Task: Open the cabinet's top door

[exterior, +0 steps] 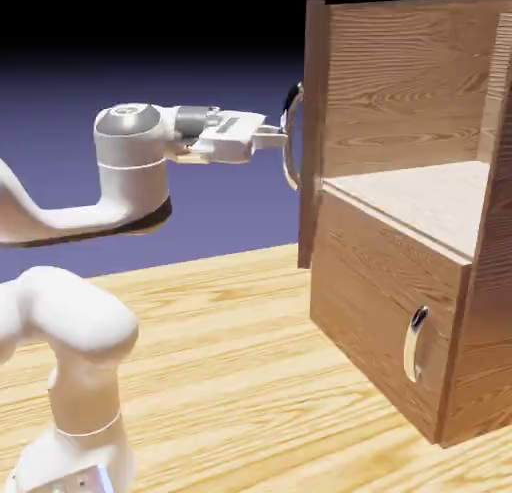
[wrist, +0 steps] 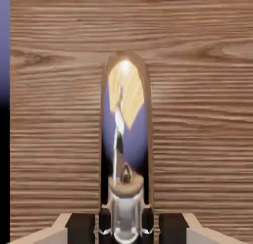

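Observation:
The brown wood-grain cabinet (exterior: 480, 311) stands at the exterior view's right. Its top door (exterior: 316, 131) is swung out and shows edge-on, leaving the upper compartment open. My gripper (exterior: 275, 134) reaches level from the left and is shut on the door's curved silver handle (exterior: 290, 146). In the hand view the door's wood (wrist: 197, 114) fills the picture. The mirror-like handle (wrist: 126, 124) runs up the middle. The gripper (wrist: 126, 223) clamps the handle at the bottom edge, with a dark fingertip (wrist: 105, 220) on each side.
Below the open compartment, the lower panel (exterior: 380, 301) is closed flat, its small silver handle (exterior: 415, 343) near its right edge. A pale shelf (exterior: 420, 201) shows inside. The wooden table (exterior: 230, 381) spreads in front, and the white arm's base (exterior: 70, 381) rises at lower left.

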Motion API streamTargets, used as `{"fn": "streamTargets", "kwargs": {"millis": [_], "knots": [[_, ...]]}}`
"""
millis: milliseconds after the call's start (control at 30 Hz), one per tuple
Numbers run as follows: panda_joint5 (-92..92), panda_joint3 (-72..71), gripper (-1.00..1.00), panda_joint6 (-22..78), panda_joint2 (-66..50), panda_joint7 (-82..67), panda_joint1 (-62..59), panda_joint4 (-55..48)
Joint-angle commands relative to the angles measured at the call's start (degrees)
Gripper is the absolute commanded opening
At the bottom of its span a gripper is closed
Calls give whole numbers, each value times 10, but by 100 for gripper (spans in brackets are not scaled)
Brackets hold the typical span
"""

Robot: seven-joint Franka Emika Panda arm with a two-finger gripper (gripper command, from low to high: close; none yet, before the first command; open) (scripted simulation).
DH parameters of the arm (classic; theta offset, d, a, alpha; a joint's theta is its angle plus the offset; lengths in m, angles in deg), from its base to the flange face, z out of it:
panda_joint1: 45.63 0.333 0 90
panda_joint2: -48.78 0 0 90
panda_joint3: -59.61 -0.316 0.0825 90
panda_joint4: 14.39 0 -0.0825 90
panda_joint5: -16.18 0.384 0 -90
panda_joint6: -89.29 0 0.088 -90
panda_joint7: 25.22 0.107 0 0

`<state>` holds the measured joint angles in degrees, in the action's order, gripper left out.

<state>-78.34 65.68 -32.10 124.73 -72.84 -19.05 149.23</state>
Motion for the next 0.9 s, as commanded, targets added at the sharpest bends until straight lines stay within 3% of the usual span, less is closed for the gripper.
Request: {"fn": "streamTargets", "kwargs": {"millis": [0, 433, 867], "knots": [[20, -21, -100, 15, 3, -1, 0, 2], [264, -291, -100, 229, -46, 17, -10, -48], [451, -561, -100, 467, -195, 57, -167, -256]]}}
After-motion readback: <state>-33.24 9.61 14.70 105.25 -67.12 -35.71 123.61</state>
